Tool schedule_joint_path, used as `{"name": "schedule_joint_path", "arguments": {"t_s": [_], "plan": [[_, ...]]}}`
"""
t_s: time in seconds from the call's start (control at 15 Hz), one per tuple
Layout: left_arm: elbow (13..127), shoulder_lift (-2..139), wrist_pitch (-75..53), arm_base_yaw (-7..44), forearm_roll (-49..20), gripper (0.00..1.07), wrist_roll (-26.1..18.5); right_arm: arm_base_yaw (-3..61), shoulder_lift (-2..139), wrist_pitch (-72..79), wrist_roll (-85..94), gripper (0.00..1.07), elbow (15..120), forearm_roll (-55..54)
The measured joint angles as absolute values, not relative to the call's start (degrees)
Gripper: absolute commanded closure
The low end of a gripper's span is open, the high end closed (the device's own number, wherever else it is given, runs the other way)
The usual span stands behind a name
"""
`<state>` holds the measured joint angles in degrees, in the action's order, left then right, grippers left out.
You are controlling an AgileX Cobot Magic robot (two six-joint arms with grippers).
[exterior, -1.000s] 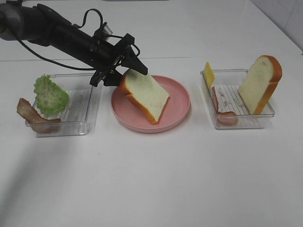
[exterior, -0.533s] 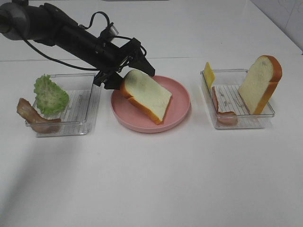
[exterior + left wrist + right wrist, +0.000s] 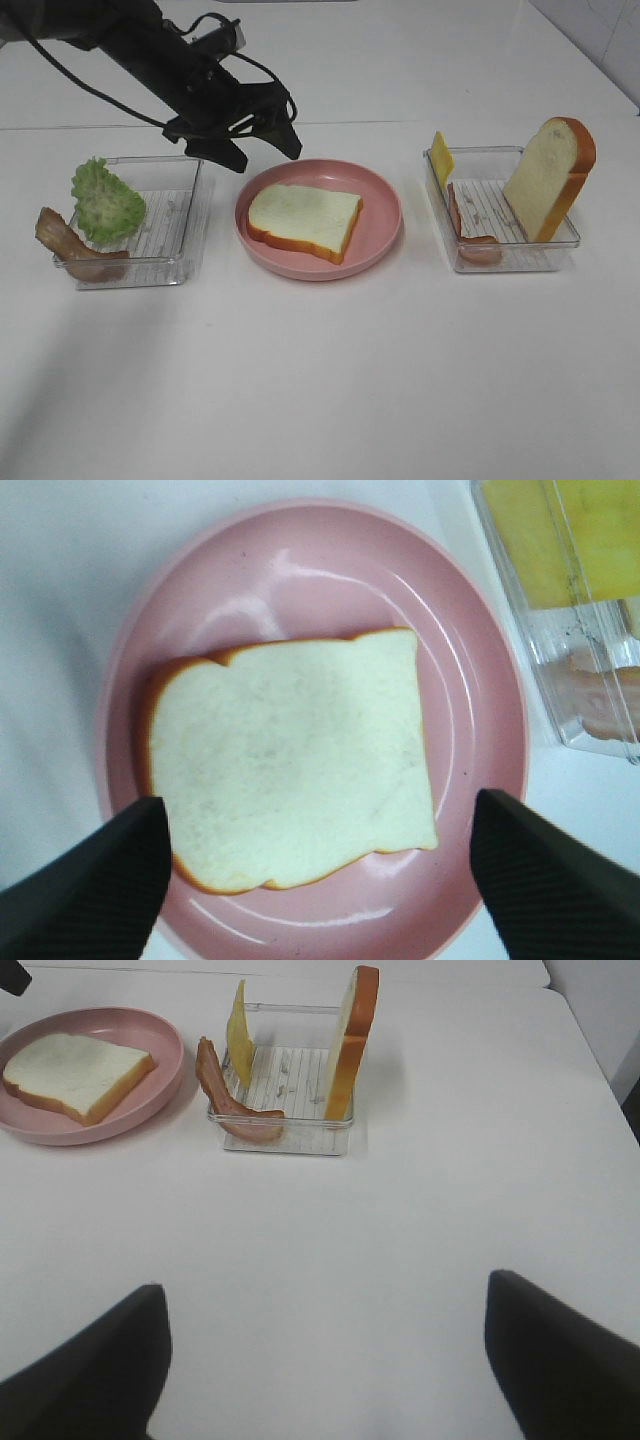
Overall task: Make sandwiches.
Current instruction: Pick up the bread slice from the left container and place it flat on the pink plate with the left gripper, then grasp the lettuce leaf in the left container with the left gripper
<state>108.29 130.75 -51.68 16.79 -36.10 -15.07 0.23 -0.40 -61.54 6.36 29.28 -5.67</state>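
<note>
Released since half a second ago, the bread slice (image 3: 303, 217) now lies flat on the pink plate (image 3: 385, 222) instead of tilting in the left gripper (image 3: 265, 153). That gripper hovers over the plate's far rim, fingers spread wide and empty, and its arm is cut off at the top left edge. Leftmost, a clear tray (image 3: 190, 200) holds a lettuce leaf (image 3: 105, 203), with a bacon strip (image 3: 70, 247) draped over its rim. Right of the plate, a second tray (image 3: 500, 262) holds a cheese slice (image 3: 441, 158), a second bacon strip (image 3: 468, 238) and an upright bread slice (image 3: 548, 180). Marks on its floor are too small to read. The right gripper (image 3: 320, 1360) shows only as two dark fingertips, wide apart.
</note>
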Motion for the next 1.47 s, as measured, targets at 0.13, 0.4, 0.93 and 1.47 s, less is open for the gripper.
{"name": "schedule_joint_path", "arguments": {"t_s": [0.13, 0.4, 0.93, 1.47], "plan": [[108.5, 127.3, -51.2, 16.8, -29.0, 0.28, -10.7, 0.2, -0.4, -61.5, 6.4, 0.27, 29.3, -5.7], [110.2, 122.4, -55.2, 16.8, -15.5, 0.28, -0.8, 0.2, -0.4, -61.5, 6.4, 0.27, 29.3, -5.7], [111.3, 115.9, -67.4, 9.6, -4.4, 0.28, 5.0, 0.2, -0.4, -61.5, 6.4, 0.27, 29.3, -5.7], [111.3, 121.8, -68.9, 4.6, -3.3, 0.33, 5.0, 0.2, -0.4, -61.5, 6.4, 0.27, 29.3, -5.7]]}}
